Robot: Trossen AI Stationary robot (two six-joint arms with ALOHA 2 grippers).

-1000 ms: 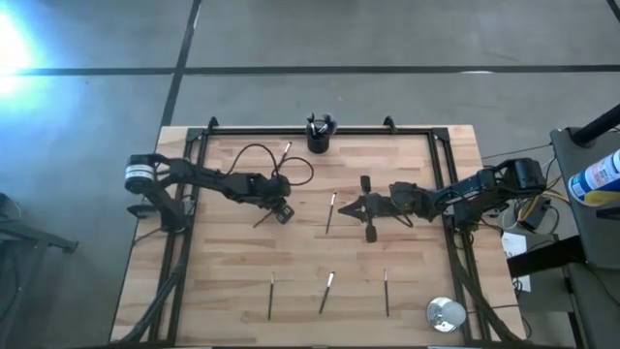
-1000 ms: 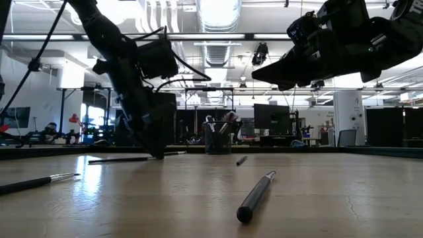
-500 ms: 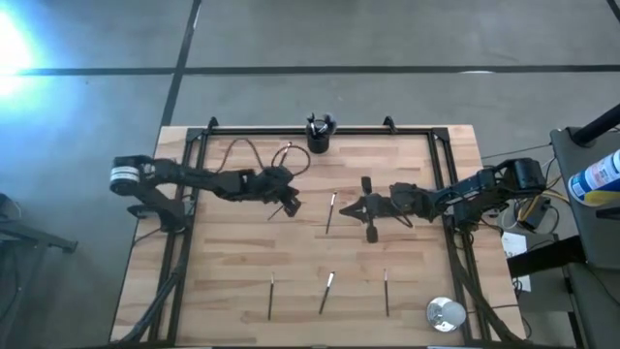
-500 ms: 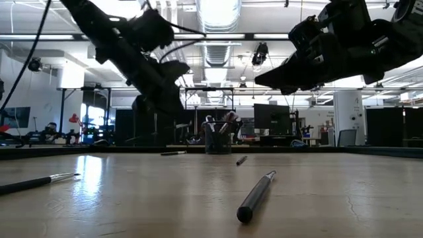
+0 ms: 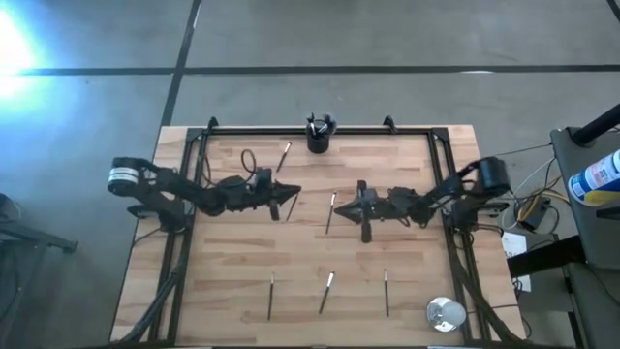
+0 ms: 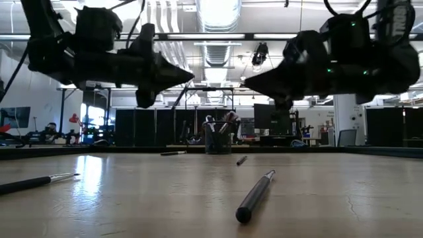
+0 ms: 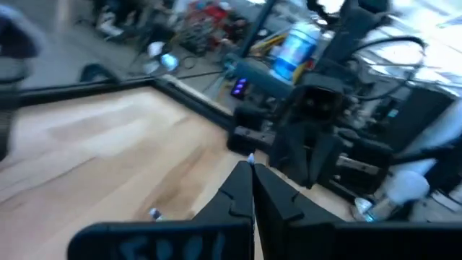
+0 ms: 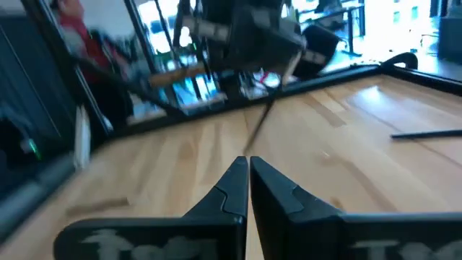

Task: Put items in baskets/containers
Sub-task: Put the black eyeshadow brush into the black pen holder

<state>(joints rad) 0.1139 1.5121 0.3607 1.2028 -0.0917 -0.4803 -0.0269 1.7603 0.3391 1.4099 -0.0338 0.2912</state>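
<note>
Your nearest brush [image 5: 330, 212] lies at the centre of the high view, a thin dark stick with a pale tip, long axis running near vertical in the frame, leaning slightly. It sits between both closed grippers, the left holding a brush and the right empty: the right gripper [image 5: 341, 207] points at it from just beside, the left gripper [image 5: 294, 192] is a bit farther, to its left. The cup [image 5: 319, 135], black and round, stands at the top-centre table edge, holding brushes; more slim brushes lie along the bottom of the pale wood table [image 5: 232, 281].

- The left gripper [image 5: 294, 193] and right gripper [image 5: 341, 206] face each other mid-table, raised, with a narrow gap between.
- A brush [image 5: 330, 212] lies under that gap.
- Three brushes [image 5: 328, 287] dot the near strip.
- The cup [image 5: 319, 135] stands unblocked at the far edge.
</note>
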